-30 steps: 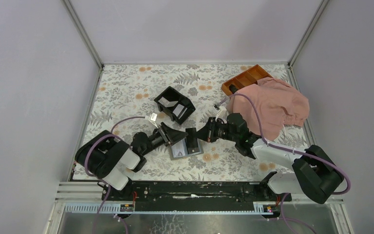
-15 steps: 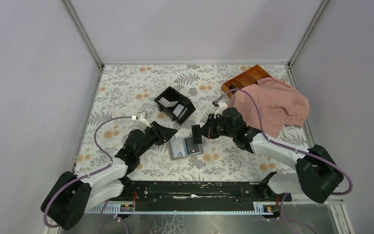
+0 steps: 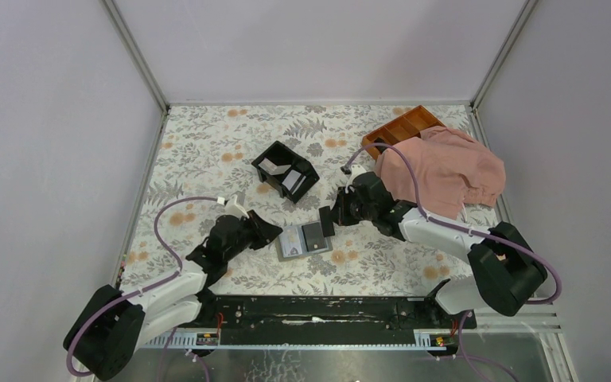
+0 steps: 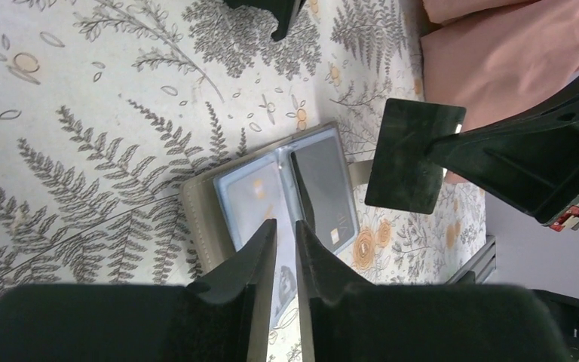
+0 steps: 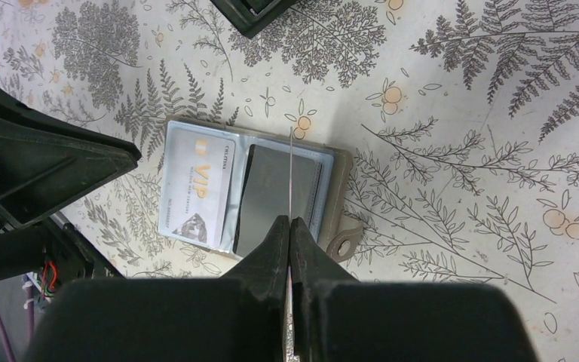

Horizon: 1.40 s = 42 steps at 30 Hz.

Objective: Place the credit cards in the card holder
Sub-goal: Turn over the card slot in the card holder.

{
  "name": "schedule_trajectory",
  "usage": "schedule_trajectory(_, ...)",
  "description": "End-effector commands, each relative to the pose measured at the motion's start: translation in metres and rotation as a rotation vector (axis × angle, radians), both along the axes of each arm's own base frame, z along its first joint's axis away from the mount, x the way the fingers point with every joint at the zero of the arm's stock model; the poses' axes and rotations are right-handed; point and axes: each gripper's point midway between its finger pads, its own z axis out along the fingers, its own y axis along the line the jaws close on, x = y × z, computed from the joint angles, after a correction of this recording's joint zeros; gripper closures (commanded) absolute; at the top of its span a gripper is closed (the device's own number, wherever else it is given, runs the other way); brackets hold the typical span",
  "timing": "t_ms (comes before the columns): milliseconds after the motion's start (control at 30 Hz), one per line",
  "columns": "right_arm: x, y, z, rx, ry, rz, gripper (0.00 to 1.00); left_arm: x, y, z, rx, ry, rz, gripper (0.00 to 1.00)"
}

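Observation:
The card holder (image 3: 302,239) lies open on the floral table, taupe rim (image 5: 340,197) round blue-grey panels. A pale VIP credit card (image 5: 200,188) sits in its left panel and a dark card (image 5: 271,200) in its right. My right gripper (image 5: 289,219) is shut on another dark card (image 4: 413,154), held on edge above the holder's right half (image 3: 325,221). My left gripper (image 4: 285,221) hovers at the holder's left edge (image 3: 274,231), its jaws a narrow gap apart with nothing between them.
A black two-compartment box (image 3: 286,169) with white cards inside stands behind the holder. An orange-brown divided tray (image 3: 402,127) sits at the back right, partly under a pink cloth (image 3: 445,171). Frame posts and walls bound the table.
My left arm has drawn back left from over the holder and its jaws have narrowed. My right gripper, still on the dark card, has shifted slightly down over the holder.

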Motion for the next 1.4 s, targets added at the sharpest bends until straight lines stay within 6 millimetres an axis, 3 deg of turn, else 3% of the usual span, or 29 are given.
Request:
schedule_trajectory(0, 0.012, 0.004, 0.008, -0.014, -0.041, -0.005, 1.00, -0.007, 0.006, -0.014, 0.049, 0.014, -0.005, 0.80)
schedule_trajectory(700, 0.008, -0.001, -0.013, -0.037, 0.016, -0.008, 1.00, -0.018, 0.004, -0.042, 0.092, 0.095, -0.029, 0.83)
schedule_trajectory(1367, 0.002, 0.000, -0.022, 0.110, 0.116, -0.030, 1.00, -0.028, 0.008, -0.061, 0.156, 0.144, -0.019, 0.87)
